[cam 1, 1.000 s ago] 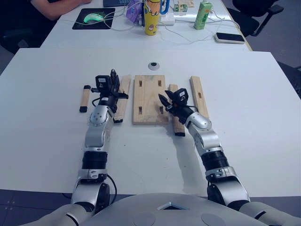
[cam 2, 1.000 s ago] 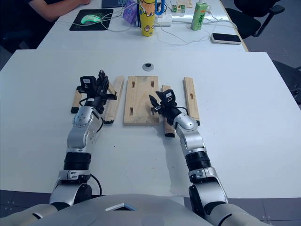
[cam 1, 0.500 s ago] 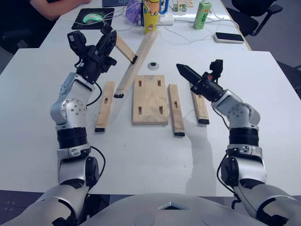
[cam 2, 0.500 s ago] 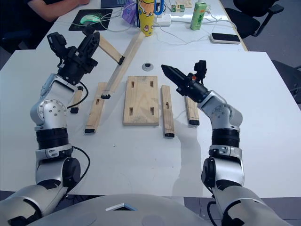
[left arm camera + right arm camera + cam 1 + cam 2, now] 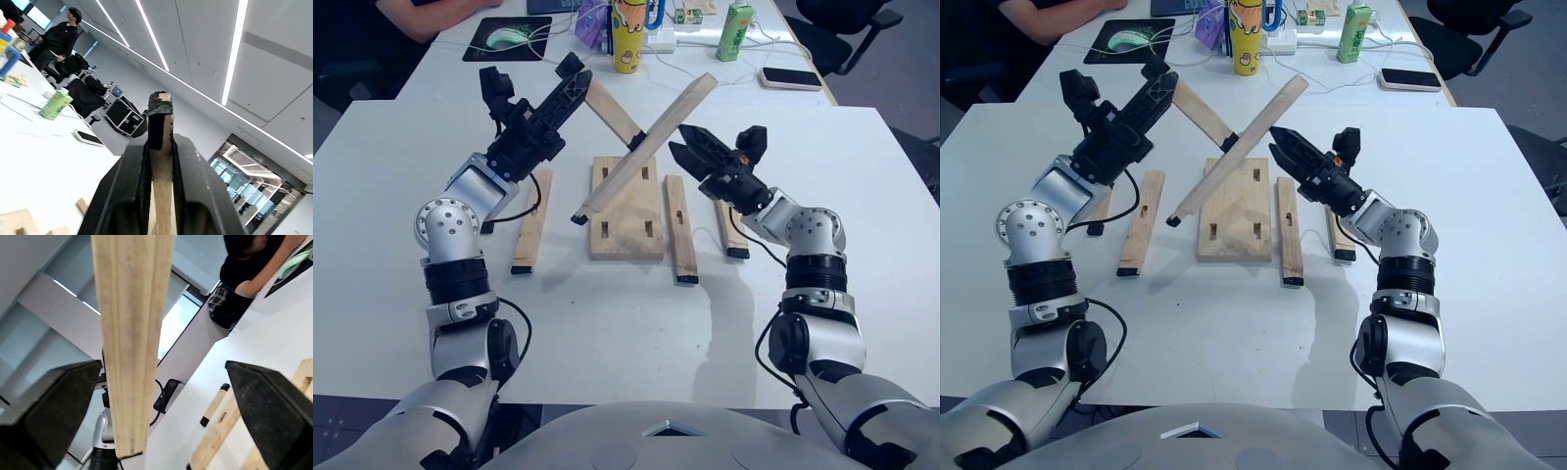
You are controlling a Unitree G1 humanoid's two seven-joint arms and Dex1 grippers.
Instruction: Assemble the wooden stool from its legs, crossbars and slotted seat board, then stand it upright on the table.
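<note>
Slotted seat board [image 5: 626, 231] lies flat — three legs [image 5: 530, 219] beside it; two more pieces [image 5: 656, 133] raised, crossed, perhaps joined

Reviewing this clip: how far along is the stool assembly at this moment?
Early. Done: one crossbar looks plugged into one leg, though the joint itself is unclear. In hand: the left gripper holds that crossbar in the air; the right gripper is open beside the leg. Left: three legs and the seat board lie flat and unjoined on the table; nothing stands upright.
</note>
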